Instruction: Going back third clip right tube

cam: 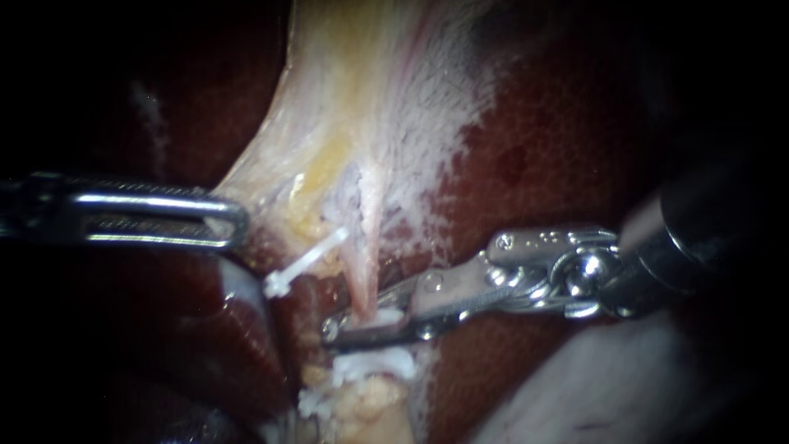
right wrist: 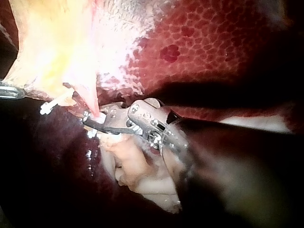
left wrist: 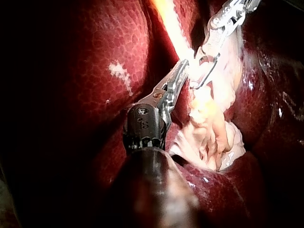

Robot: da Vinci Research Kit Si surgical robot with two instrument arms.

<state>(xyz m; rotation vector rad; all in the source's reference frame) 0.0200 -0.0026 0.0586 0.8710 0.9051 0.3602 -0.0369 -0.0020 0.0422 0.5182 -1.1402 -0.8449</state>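
Lowest, white clips (cam: 370, 362) band the right tube (cam: 364, 271). Just above them the right instrument (cam: 343, 323) reaches in level, jaws slightly parted astride that tube. Beyond, the left instrument (cam: 237, 223) lies horizontal, jaws clamped on the gallbladder (cam: 345, 107) edge.

Shiny metal right instrument (cam: 333, 329), wet glossy liver (cam: 559, 148)

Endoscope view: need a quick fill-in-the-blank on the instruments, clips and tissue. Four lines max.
1. The left instrument, gripping the pale tissue, comes in from the view's ___.
2. The angled clip and the lower clip are both ___ in colour.
3. The right instrument meets the pink tube just ___ the lower clip.
4. The dark red organ behind them is the ___.

Missing words: left; white; above; liver.
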